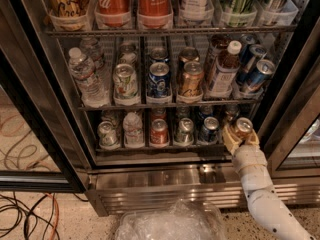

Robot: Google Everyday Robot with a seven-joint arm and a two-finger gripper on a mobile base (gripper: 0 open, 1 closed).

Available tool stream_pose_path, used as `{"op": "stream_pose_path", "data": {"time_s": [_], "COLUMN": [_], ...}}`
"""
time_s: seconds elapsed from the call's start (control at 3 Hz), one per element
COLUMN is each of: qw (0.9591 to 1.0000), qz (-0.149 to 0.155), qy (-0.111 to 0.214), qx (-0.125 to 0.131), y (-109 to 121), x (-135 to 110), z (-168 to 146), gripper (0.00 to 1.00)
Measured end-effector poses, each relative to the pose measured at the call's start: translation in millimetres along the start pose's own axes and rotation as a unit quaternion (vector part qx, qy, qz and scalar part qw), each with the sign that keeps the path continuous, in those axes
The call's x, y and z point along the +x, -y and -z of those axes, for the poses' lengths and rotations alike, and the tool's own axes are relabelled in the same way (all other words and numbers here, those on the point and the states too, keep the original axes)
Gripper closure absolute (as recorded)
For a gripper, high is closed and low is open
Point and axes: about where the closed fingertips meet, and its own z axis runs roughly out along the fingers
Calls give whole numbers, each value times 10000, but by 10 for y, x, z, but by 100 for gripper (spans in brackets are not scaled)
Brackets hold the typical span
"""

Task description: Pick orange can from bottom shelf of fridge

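The fridge (pixel 45 134) stands open with wire racks. The bottom shelf (pixel 165 146) holds a row of small cans and a bottle: a silver can, a small plastic bottle, a red can (pixel 159 131), a silver can and a blue can (pixel 208 129). My gripper (pixel 241 134) is at the right end of this shelf, at its front edge. It is shut on the orange can (pixel 243 126), a short copper can with a silver top, held upright between tan fingers (pixel 230 138). My white arm (pixel 257 184) runs down to the lower right.
The rack above holds a water bottle (pixel 85 76), several cans and a brown bottle (pixel 222 69). The ribbed steel base (pixel 175 184) lies below. A crinkled clear plastic bag (pixel 170 221) sits on the floor. Cables (pixel 30 214) lie at lower left. A black door frame (pixel 290 99) stands right.
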Motion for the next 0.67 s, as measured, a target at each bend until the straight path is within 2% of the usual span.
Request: {"op": "stream_pose_path", "data": {"time_s": [0.33,0.67], "qw": [9982,9952], "qz": [-282,-540], "qy": [-183,-100], "qx": [-488,-813], "y": [-152,-139], "x": [29,-79], "z": [294,548], "gripper": [100,100]}}
